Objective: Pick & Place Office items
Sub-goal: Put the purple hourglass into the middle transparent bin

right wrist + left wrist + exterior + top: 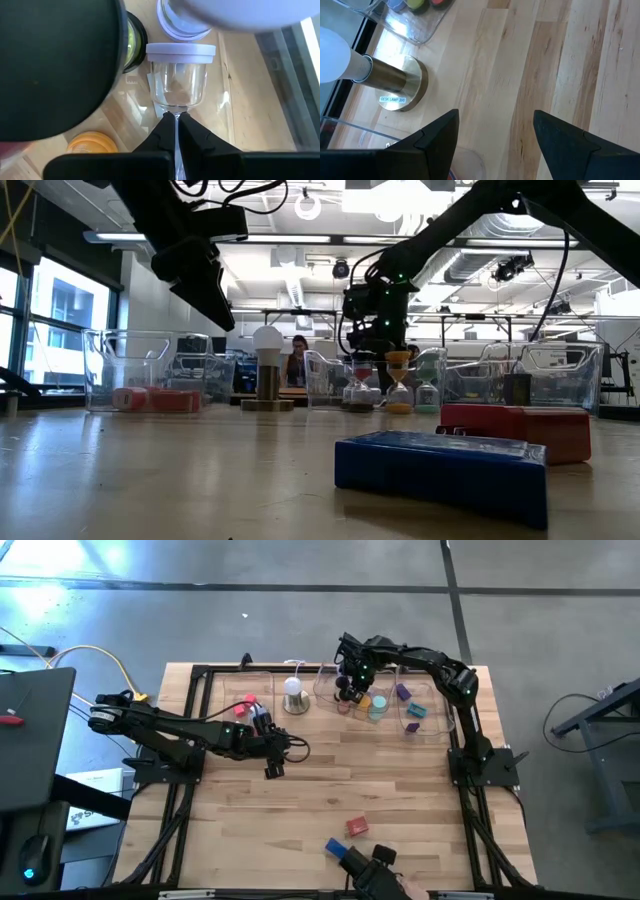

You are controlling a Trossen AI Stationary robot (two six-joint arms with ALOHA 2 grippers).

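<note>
High view: two blocks on the near desk (300, 800), one red (357, 827), one blue (336, 847). Left tool (495, 140) released over bare wood; right tool (176, 131) shut above a lilac-lidded glass (180, 75).

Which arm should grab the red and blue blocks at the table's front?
Left, probably. The left gripper is open, empty and nearer the red block and blue block; the right gripper is busy over the middle tray.

You see a smooth, pale wooden worktop (555, 55), a brushed brass-coloured metal lamp base (410, 82), and glossy clear plastic trays (140, 355).
</note>
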